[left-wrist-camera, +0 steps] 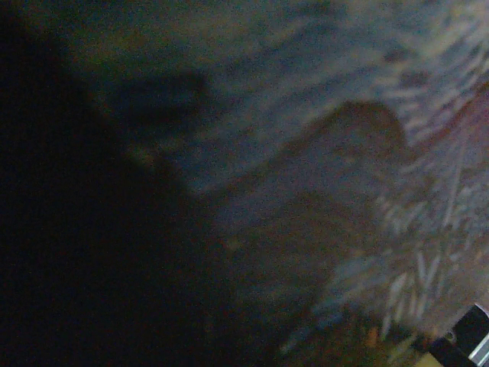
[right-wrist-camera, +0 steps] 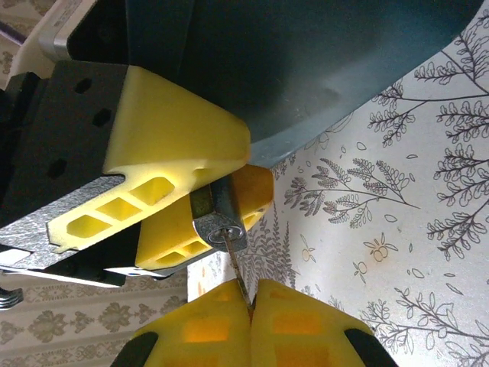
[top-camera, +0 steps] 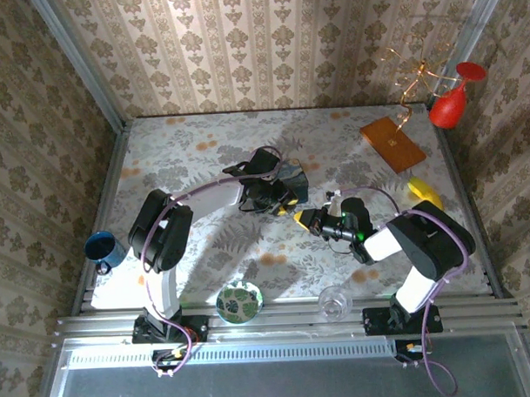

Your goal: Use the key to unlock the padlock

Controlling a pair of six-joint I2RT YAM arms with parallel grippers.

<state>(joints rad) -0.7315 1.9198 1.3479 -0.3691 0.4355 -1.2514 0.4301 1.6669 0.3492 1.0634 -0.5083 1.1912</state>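
A blue mug [top-camera: 102, 249] stands at the left edge of the surface [top-camera: 194, 153], its inside too dark to read. A green patterned bowl [top-camera: 239, 301] and a clear glass [top-camera: 335, 301] sit at the near edge between the two arm bases. A red goblet [top-camera: 451, 103] leans in the far right corner beside a tangle of wire lights [top-camera: 413, 76]. Near it lie an orange book [top-camera: 392, 143] and a yellow object [top-camera: 424, 193].

At mid-surface, the blue-grey box [right-wrist-camera: 306, 61] looms just behind the tools. The left tool [right-wrist-camera: 237, 191] has its yellow fingers pinching the padlock [right-wrist-camera: 220, 220], whose keyhole faces the right wrist camera. The right tool [right-wrist-camera: 250, 306] has its fingers pressed together on the key [right-wrist-camera: 237, 271], whose tip meets the keyhole. The left wrist view is dark and blurred.

The surface wears a pale cloth printed with leaves and flowers. Damask wallpaper [top-camera: 242, 42] covers the walls on three sides.
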